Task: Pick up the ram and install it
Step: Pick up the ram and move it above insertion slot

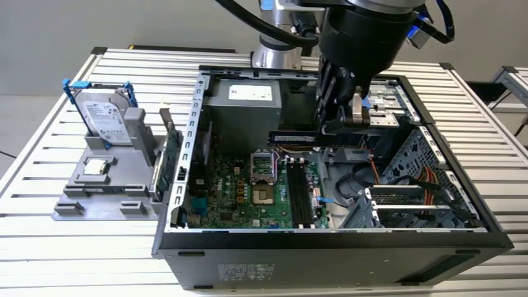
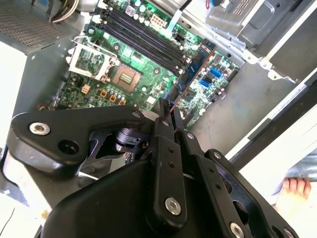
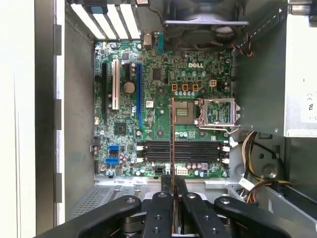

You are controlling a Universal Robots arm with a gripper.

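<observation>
Gripping the ram (image 1: 301,138) near its middle, the gripper (image 1: 350,124) has its fingers closed tight on the stick, with no gap showing on either side of it. In the exterior view the ram hangs level and lengthwise over the open computer case (image 1: 191,124). It is up near the case's rim and clear of the green motherboard (image 1: 247,198) below.

In the first wrist view the ram (image 2: 195,69) (image 3: 172,134) is seen edge-on, reaching out from the gripper (image 2: 167,105) (image 3: 172,179) as a thin strip. In the first wrist view that strip lies across the black memory slots (image 3: 198,151) rather than along them.

The fingers cover the middle of the ram. Seen edge-on in the first wrist view, its chips and label cannot be made out. The arm is cut off at the upper edge of the exterior view.

On the exterior view's left, a grey holder (image 1: 70,207) stands on the slatted table (image 1: 49,260) with a silver drive (image 1: 106,120) upright in it and a small square chip (image 1: 97,166) lying in front.
</observation>
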